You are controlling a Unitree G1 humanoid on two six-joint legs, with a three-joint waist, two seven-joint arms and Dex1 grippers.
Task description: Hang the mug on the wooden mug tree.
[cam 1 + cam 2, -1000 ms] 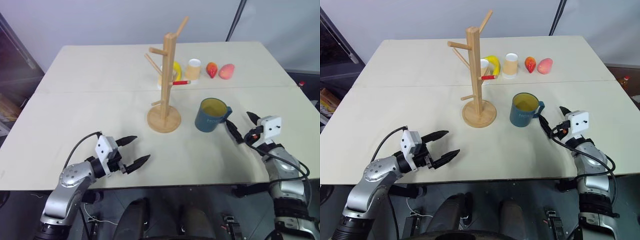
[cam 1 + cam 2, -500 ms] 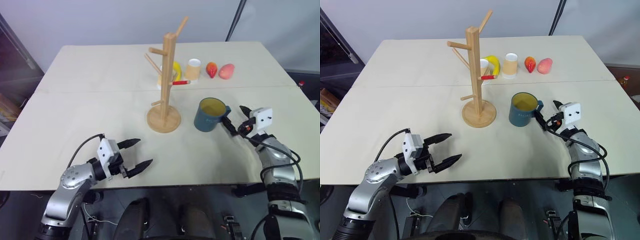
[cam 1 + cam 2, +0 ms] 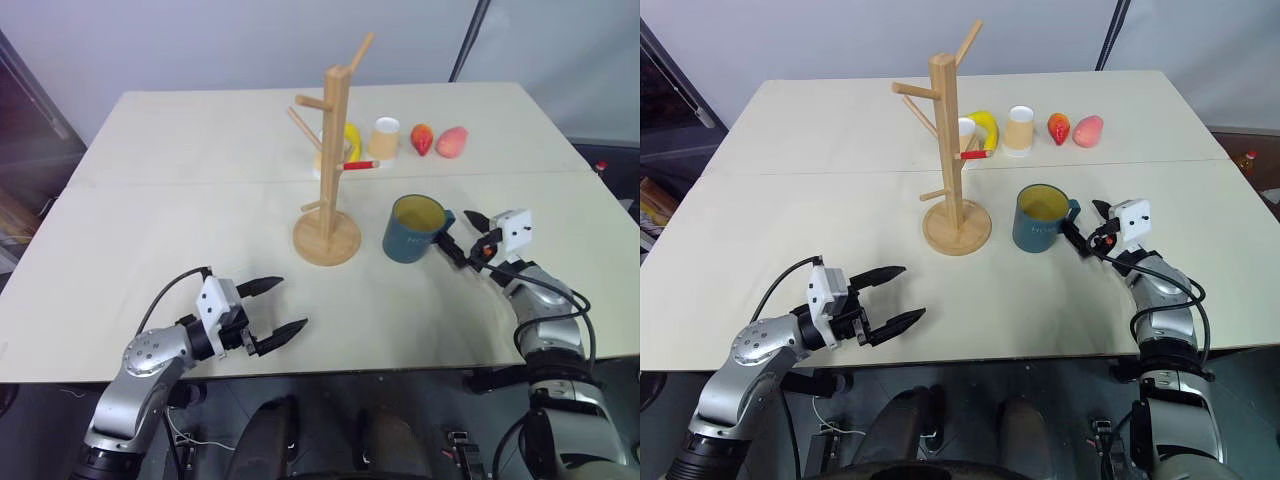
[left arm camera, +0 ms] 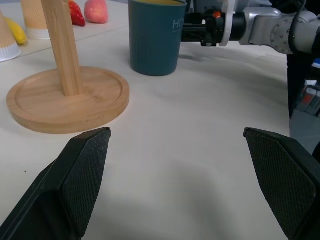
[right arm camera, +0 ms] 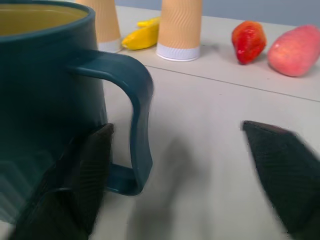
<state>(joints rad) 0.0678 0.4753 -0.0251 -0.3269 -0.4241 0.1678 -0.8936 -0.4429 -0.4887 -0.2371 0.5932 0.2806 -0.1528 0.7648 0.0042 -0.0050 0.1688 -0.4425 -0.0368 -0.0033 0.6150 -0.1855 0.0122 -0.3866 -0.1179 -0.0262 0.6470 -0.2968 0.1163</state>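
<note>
The dark teal mug (image 3: 410,230) with a yellow inside stands upright on the table, just right of the wooden mug tree (image 3: 335,150) and its round base (image 4: 65,97). The mug's handle (image 5: 137,115) points toward my right gripper (image 3: 463,236). That gripper is open and level, one finger (image 5: 87,170) close beside the mug wall inside the loop line, the other finger (image 5: 282,165) well outside the handle. My left gripper (image 3: 290,303) hovers open over the near left part of the table, with nothing between its fingers.
Behind the tree stand two pale orange paper cups (image 3: 386,138) and a banana. A strawberry (image 3: 423,139) and a peach (image 3: 453,142) lie to their right. The table's front edge (image 3: 400,365) runs close to both arms.
My right gripper has moved forward and left up to the mug's handle, and its fingers have narrowed somewhat. The mug has slid slightly toward the tree. The left arm stayed still.
</note>
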